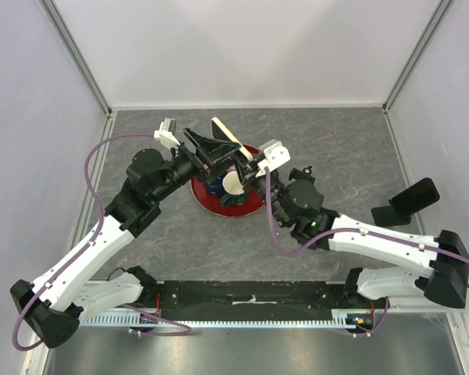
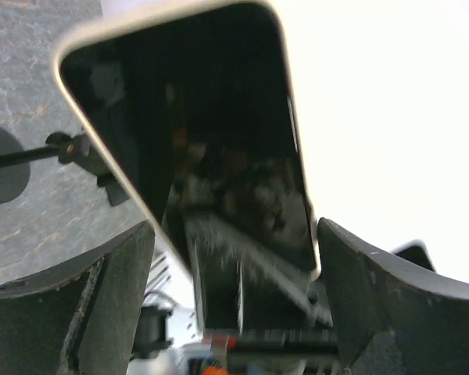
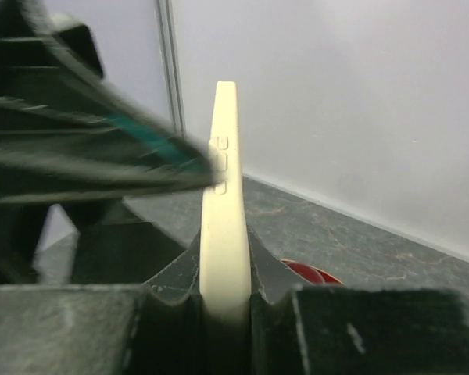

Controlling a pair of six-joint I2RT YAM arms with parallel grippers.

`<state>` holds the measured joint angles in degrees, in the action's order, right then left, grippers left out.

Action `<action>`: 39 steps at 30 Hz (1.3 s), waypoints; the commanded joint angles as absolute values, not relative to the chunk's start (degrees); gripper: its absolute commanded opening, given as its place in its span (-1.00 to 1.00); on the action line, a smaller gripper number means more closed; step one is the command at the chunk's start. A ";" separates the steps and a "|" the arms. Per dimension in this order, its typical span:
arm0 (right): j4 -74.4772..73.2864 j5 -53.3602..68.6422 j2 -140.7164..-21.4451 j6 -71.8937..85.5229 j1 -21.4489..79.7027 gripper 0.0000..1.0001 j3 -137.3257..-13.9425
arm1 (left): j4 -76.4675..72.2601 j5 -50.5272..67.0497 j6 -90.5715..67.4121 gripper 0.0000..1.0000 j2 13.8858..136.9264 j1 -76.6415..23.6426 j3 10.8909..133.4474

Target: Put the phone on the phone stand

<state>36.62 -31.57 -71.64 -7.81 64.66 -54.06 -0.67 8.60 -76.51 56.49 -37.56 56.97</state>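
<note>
I take the red plate (image 1: 219, 206) in the middle of the table (image 1: 336, 141) as my mark. Both arms meet over it. The phone (image 1: 228, 134), cream-edged with a dark face, stands tilted above the plate's far side. My left gripper (image 1: 211, 160) is at the phone from the plate's left and my right gripper (image 1: 242, 173) from the plate's right. Both crowd it, but only the right one grips. Something dark blue (image 1: 216, 187) sits on the plate beneath them. The black phone stand (image 1: 406, 201) sits well to the plate's right, near the side wall (image 1: 445, 117), far from the phone.
</note>
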 commanded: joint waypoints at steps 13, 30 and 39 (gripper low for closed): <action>-17.58 10.33 -56.16 3.17 48.78 -1.00 -70.38 | 22.43 34.28 -28.29 0.67 46.83 -38.50 66.95; -41.75 32.43 -54.93 4.75 48.25 -1.00 -79.10 | 37.81 54.58 -0.09 0.82 64.16 -40.17 78.58; -38.15 34.19 -55.20 5.54 48.25 -1.00 -78.05 | 36.12 59.85 1.48 0.64 66.53 -44.29 77.34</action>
